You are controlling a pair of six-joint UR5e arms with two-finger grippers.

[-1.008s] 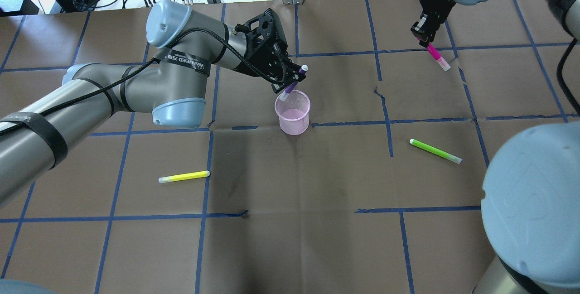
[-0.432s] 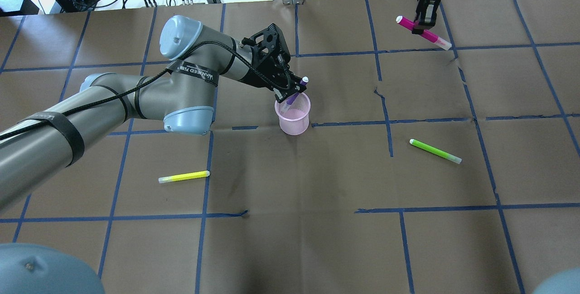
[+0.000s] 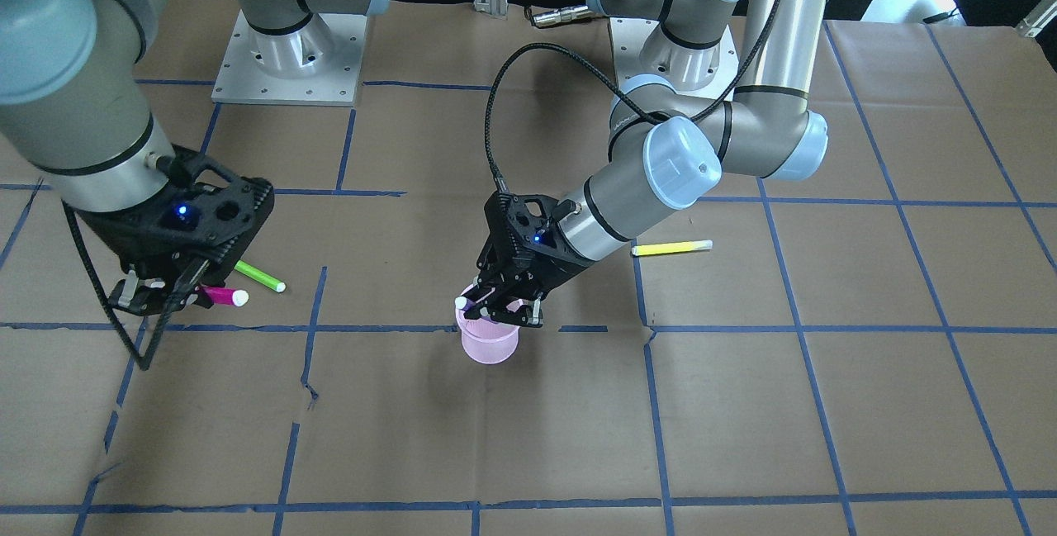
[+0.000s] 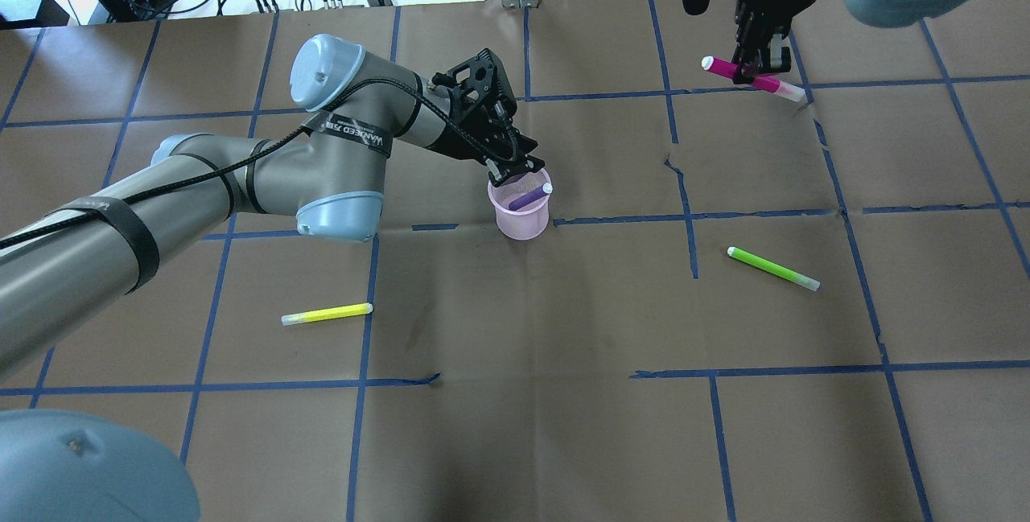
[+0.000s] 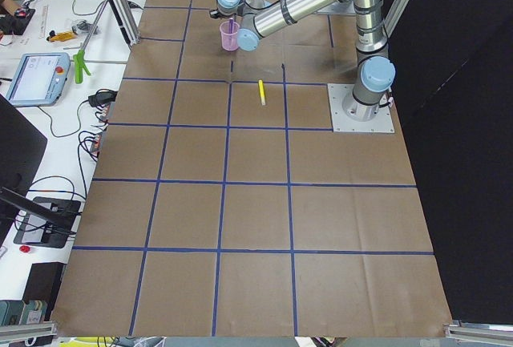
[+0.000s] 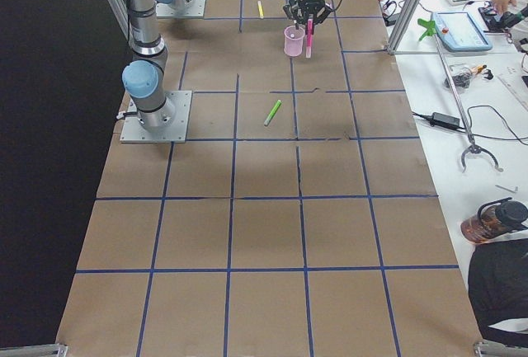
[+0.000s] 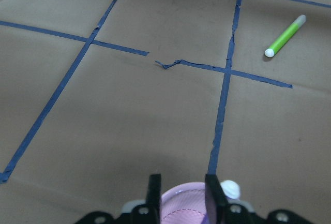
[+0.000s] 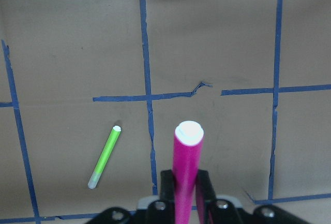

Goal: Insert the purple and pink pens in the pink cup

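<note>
Handling, as a judgement: both pens are light, rigid and smooth-barrelled, so they may swivel in a two-finger pinch. Mid-barrel is the place to take hold. The pink cup [image 4: 521, 226] looks light and mesh-walled, and a nudge on its rim could slide or tip it.

Left end effector [image 4: 515, 172]: sits just above the cup's rim on the 11 o'clock side. In the left wrist view its fingers [image 7: 153, 195] stand moderately apart with only the cup between them, holding nothing. The purple pen [image 4: 529, 199] is inside the cup and leans, with its white cap against the rim at 2 o'clock, outside the finger gap.

Right end effector [image 4: 753, 65]: closed on the pink pen [image 8: 186, 162], gripping near mid-barrel. The white cap sticks out ahead in the right wrist view. In the overhead view this pen is well apart from the cup, at about 2 o'clock.

Purple half appears done; pink is not yet delivered.

Also on the bench [image 4: 515, 425]: a green pen [image 4: 772, 268] at 4 o'clock from the cup and a yellow pen [image 4: 326, 314] at 8 o'clock, neither wanted.
</note>
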